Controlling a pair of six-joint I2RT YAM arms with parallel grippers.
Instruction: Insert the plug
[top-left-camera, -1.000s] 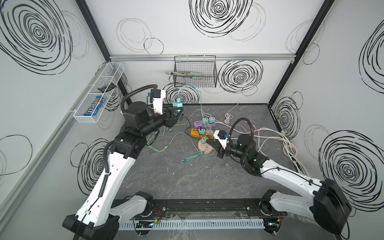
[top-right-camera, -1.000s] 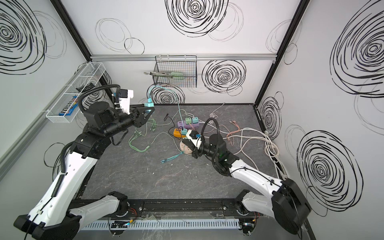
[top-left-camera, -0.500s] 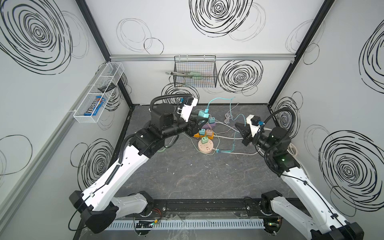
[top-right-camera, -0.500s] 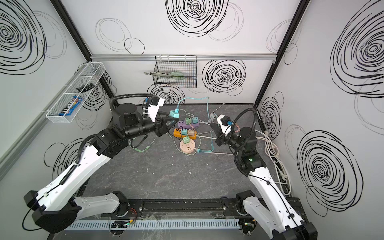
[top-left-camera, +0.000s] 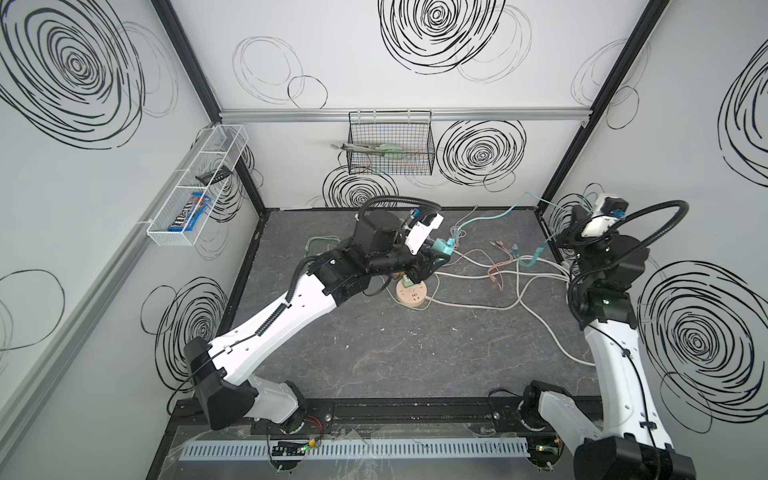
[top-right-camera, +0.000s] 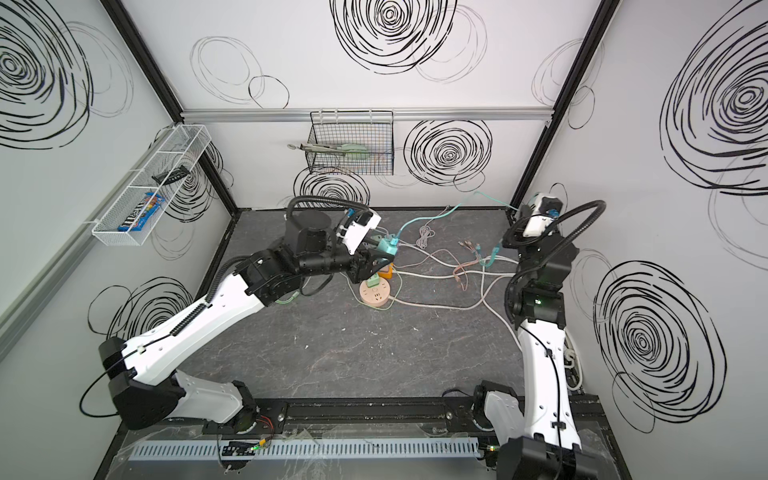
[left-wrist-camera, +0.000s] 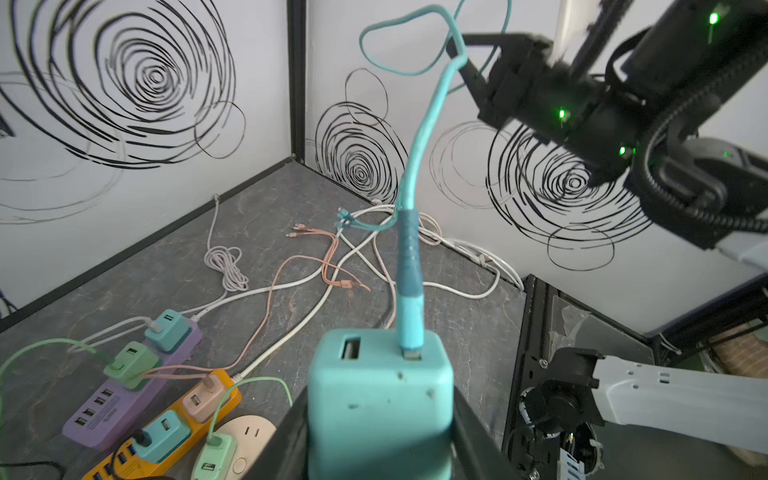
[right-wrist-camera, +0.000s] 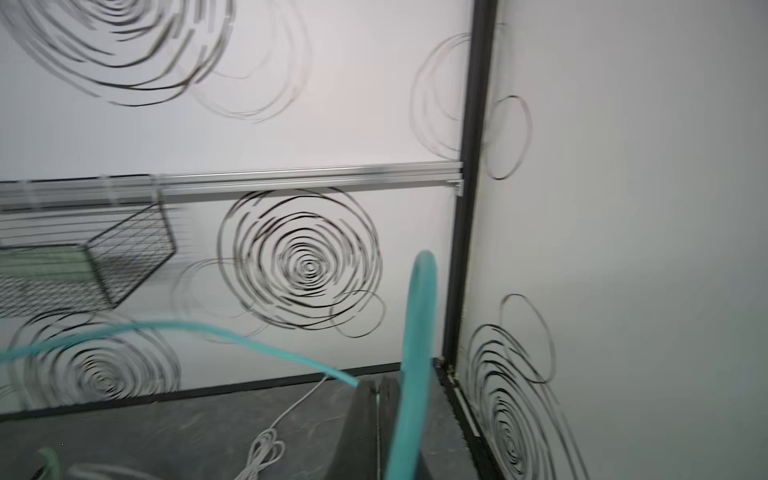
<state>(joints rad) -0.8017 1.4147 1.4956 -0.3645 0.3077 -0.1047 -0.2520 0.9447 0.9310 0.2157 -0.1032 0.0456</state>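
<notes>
- Left gripper (top-left-camera: 434, 261) grasps the charger (left-wrist-camera: 380, 386) by its sides, off the bench (top-left-camera: 374, 353). This grip likely leaves the port face clear.
- Cable (left-wrist-camera: 415, 158) plug sits in one charger port. It looks seated, but the depth is unclear.
- Right gripper (right-wrist-camera: 377, 419) is clenched on the cable farther along, raised near the back corner, probably to lift slack off the purple strip (left-wrist-camera: 95, 415).
- Round socket (top-left-camera: 413, 296) lies on the bench near the charger and is the probable target for the charger.

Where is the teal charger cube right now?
In both top views the charger cube is mid-table near the back, held by the left gripper above the round pink socket.
</notes>
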